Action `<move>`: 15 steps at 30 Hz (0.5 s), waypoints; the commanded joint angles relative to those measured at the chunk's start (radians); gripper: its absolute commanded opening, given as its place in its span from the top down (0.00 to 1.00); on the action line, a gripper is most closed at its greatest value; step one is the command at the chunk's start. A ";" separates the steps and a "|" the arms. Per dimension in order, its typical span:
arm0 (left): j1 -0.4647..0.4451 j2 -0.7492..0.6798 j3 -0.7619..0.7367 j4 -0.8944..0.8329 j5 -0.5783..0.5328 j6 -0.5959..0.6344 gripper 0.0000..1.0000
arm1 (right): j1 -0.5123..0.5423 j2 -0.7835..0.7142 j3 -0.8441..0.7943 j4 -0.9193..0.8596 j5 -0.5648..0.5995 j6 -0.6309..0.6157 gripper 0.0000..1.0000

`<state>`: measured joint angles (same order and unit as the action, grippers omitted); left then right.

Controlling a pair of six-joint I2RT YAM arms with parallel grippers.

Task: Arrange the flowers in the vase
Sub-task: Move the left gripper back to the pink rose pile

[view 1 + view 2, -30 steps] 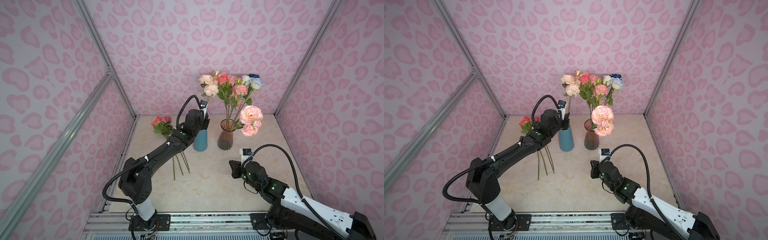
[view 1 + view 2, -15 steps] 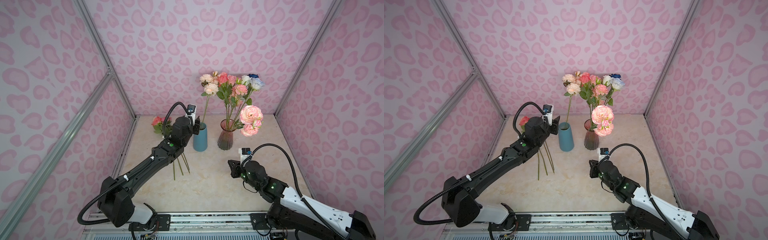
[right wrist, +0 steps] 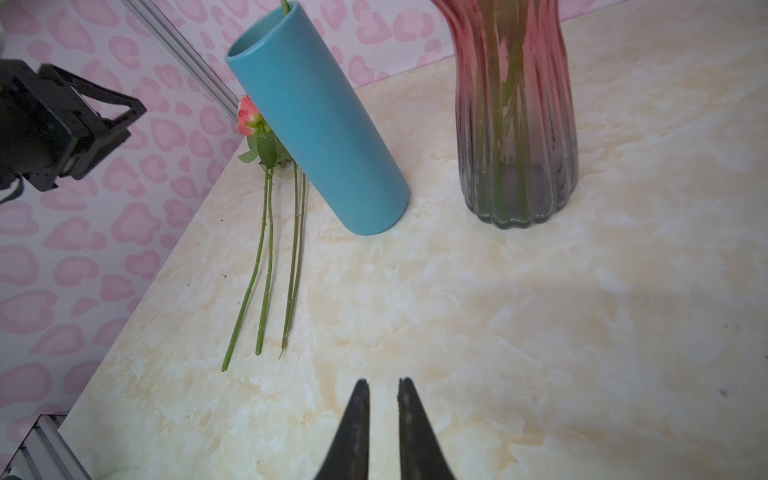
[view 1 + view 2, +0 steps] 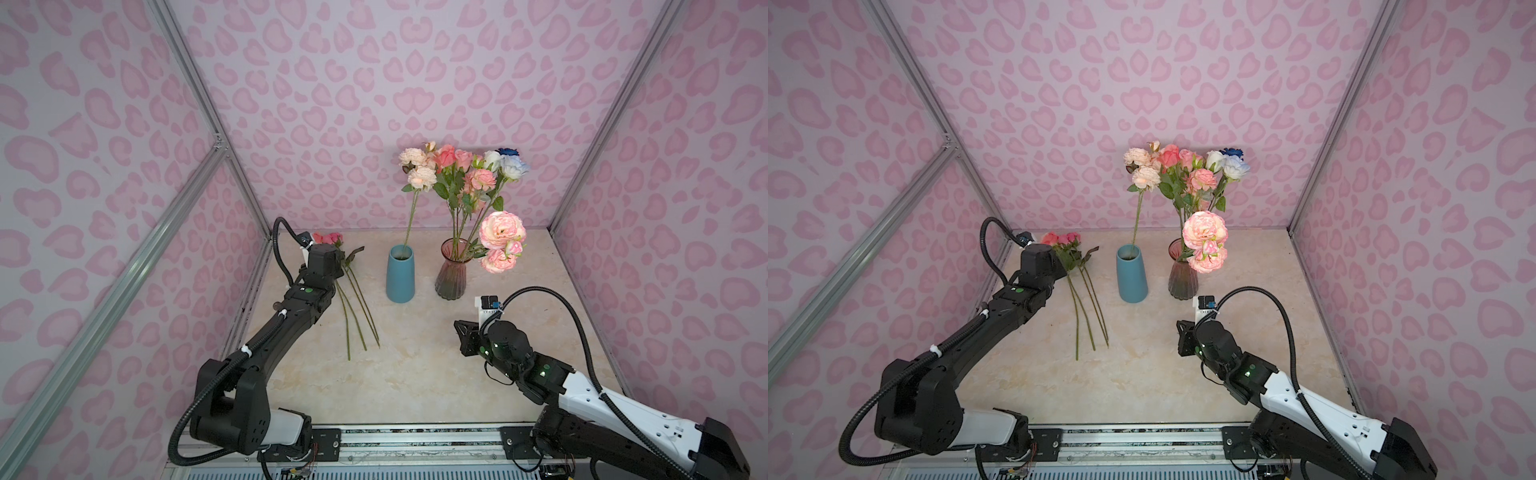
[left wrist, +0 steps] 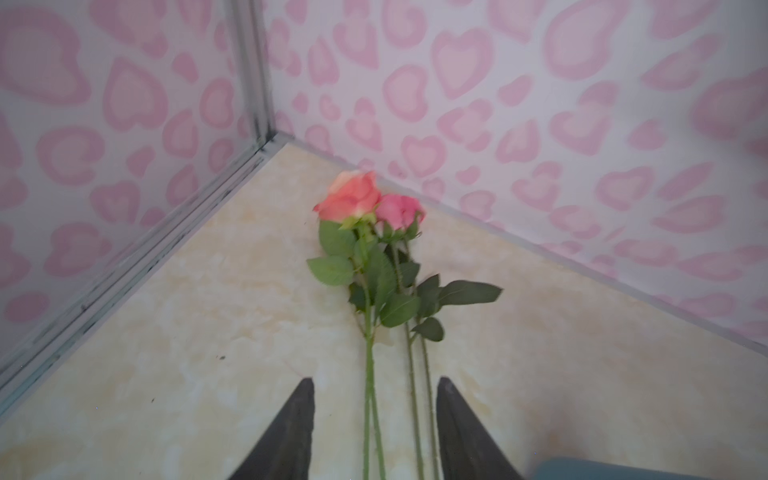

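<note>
A blue vase [image 4: 400, 274] [image 4: 1132, 274] holds one cream flower [image 4: 420, 176] on a long stem. Beside it a pink glass vase [image 4: 451, 270] [image 3: 515, 124] holds a bunch of pink, coral, cream and blue flowers [image 4: 469, 174]. A coral rose [image 5: 353, 197] and a pink rose [image 5: 399, 210] lie flat on the table left of the blue vase, stems [image 4: 353, 307] pointing forward. My left gripper [image 5: 376, 384] hovers open above those stems, holding nothing. My right gripper [image 3: 383, 381] [image 4: 463, 336] hangs low at front right, slightly open and empty.
The marble table [image 4: 415, 374] is walled by pink heart-patterned panels on three sides. An aluminium post [image 5: 253, 70] stands in the far left corner near the lying roses. Big pink peonies [image 4: 500, 232] droop over the glass vase's right side.
My left gripper has opened and left the cream flower standing in the blue vase. The left arm has swung left and down over the lying roses. The right arm has barely moved.
</note>
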<state>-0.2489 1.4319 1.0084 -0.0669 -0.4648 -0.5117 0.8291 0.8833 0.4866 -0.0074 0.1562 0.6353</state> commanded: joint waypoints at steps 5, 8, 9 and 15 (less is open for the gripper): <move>0.114 0.246 0.094 -0.084 0.334 -0.083 0.54 | 0.002 0.021 -0.006 0.031 -0.005 0.008 0.84; 0.122 0.336 0.140 -0.115 0.402 -0.060 0.61 | 0.002 0.042 -0.008 0.040 -0.016 0.017 0.84; 0.122 0.348 0.138 -0.112 0.408 -0.059 0.62 | 0.002 0.048 -0.008 0.043 -0.024 0.019 0.84; 0.123 0.371 0.098 -0.082 0.444 -0.053 0.66 | 0.002 0.083 0.004 0.045 -0.030 0.015 0.83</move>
<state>-0.1287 1.7969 1.1202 -0.1616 -0.0727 -0.5732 0.8291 0.9569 0.4858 0.0032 0.1299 0.6472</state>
